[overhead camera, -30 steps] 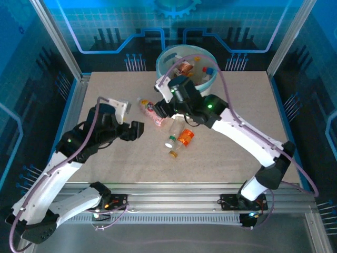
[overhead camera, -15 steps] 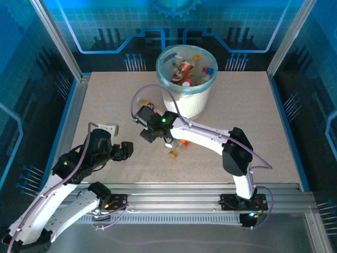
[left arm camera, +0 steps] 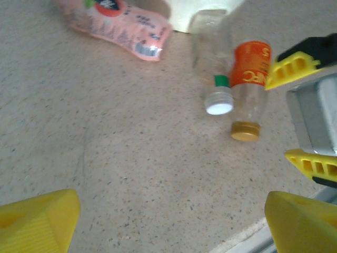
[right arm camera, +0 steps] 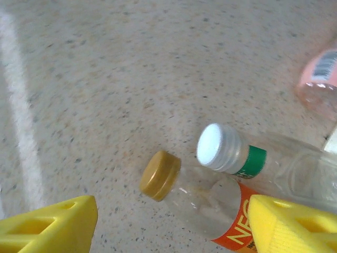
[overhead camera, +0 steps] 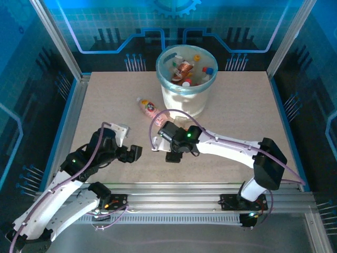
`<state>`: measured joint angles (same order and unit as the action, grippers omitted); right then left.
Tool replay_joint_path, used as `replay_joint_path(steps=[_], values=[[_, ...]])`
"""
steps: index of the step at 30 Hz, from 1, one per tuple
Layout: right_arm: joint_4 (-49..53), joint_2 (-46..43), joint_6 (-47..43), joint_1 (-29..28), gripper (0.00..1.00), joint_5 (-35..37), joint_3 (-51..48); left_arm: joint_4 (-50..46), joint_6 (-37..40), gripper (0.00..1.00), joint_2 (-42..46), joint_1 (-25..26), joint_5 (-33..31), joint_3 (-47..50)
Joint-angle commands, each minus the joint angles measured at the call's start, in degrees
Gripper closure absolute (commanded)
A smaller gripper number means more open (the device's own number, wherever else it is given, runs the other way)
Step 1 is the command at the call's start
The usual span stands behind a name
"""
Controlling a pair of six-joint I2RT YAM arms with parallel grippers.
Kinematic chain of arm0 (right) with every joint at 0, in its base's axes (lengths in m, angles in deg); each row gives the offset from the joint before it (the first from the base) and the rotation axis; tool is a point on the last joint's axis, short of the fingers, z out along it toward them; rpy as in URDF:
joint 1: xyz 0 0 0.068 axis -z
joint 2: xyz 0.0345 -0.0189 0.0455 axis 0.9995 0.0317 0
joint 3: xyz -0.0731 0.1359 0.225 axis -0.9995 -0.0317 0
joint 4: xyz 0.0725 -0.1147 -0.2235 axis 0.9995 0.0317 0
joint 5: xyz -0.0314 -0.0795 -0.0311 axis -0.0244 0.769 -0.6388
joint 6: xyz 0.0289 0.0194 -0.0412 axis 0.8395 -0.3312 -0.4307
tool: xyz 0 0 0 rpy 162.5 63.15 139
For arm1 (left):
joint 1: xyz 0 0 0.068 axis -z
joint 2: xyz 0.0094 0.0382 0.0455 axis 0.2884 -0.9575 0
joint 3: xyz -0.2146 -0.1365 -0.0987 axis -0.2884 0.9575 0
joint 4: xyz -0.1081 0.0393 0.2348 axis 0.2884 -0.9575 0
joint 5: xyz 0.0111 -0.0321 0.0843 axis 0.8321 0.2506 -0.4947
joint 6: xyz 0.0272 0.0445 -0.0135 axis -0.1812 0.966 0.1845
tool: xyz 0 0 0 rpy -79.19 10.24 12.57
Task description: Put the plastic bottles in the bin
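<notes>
Now the white-capped bottle (right arm camera: 253,163), green-banded, and the gold-capped bottle (right arm camera: 195,197) lie side by side on the table (overhead camera: 237,110), long axes running near to far, caps toward the arm bases; the orange label on the gold-capped one starts "NF". The pink bottle (overhead camera: 150,110) lies diagonally, left of the bin (overhead camera: 179,100), a barcode on its wrap. The right gripper (right arm camera: 174,211), half a second ago farther left by that pink bottle, hangs spread wide above the gold-capped one; the left gripper (left arm camera: 172,203) gapes empty nearby.

Bright even light, faint shadows, left wrist view seemingly motion-blurred
</notes>
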<state>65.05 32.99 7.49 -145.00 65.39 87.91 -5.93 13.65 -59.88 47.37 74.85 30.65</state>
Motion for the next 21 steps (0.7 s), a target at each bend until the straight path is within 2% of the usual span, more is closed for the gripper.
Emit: replay_joint_path(steps=[1, 4, 6, 9, 13, 17, 21], values=[[1.8, -2.7, -15.8, 4.0, 0.26, -12.3, -1.9, 4.0, 17.8, 0.07, 1.9, 0.2, 8.7, 0.7], [-3.8, -4.5, -22.4, 6.2, 0.26, -18.4, -5.0, 3.5, 31.6, 0.07, 4.4, 0.3, 12.3, 2.6], [-6.4, -4.7, -27.5, 6.3, 0.25, -19.1, -6.8, 1.3, 39.5, 0.06, 5.9, 0.3, 13.7, 3.6], [-5.9, -2.0, -32.8, 6.8, 0.25, -19.1, -6.3, -4.0, 47.0, 0.05, 6.6, 0.5, 16.4, 3.8], [-5.5, 1.9, -37.0, 7.0, 0.25, -17.7, -4.7, -7.4, 49.8, 0.04, 6.6, 1.8, 18.2, 4.1], [-3.9, 5.4, -38.4, 7.5, 0.28, -18.1, -2.4, -6.9, 49.4, 0.04, 6.8, 2.3, 19.7, 4.6], [-6.8, 7.4, -39.7, 7.4, 0.28, -16.1, -2.8, -6.3, 49.7, 0.03, 6.7, 2.7, 19.8, 5.4]])
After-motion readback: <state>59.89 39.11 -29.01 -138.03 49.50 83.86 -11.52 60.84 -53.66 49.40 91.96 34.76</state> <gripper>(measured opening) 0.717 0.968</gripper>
